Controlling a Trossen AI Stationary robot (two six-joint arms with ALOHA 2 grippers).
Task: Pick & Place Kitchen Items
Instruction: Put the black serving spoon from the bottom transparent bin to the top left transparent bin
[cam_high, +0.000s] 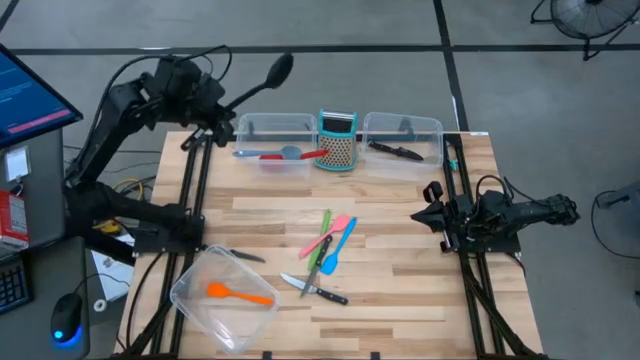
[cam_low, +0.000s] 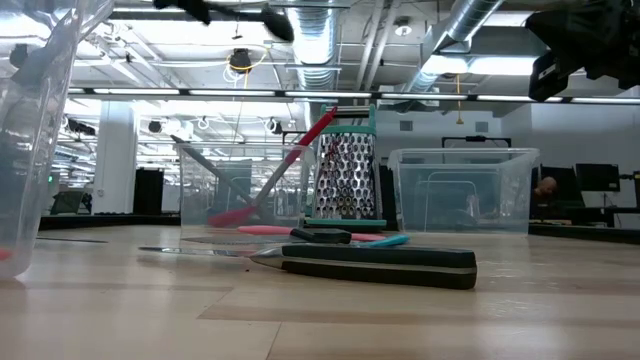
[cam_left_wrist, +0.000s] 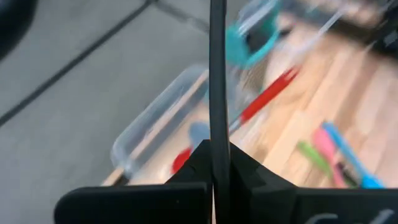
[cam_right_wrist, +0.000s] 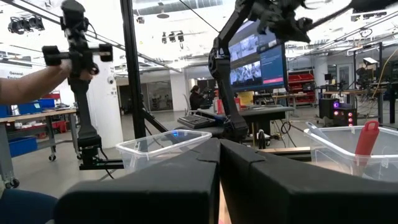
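Black-handled knife (cam_low: 375, 265) lies closest to the low cam, on the wood-plank counter (cam_high: 400, 290), w/ thin plastic spatulas (cam_high: 335, 238) fanned just beside it, well below and away from the left claw (cam_left_wrist: 219, 163). That claw is pinched on a slim black spoon (cam_high: 262, 83), held high beyond the clear tub (cam_high: 273, 141) w/ the red spoon (cam_high: 300, 155). Risk: narrow smooth handle could pivot or slip, missing the tub. Right claw (cam_high: 432, 204) pressed together, idle at counter's edge.

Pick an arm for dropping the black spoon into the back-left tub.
Left. Its tool is shut on the black spoon right by the tub; the right tool rests shut and empty at the table's right edge.
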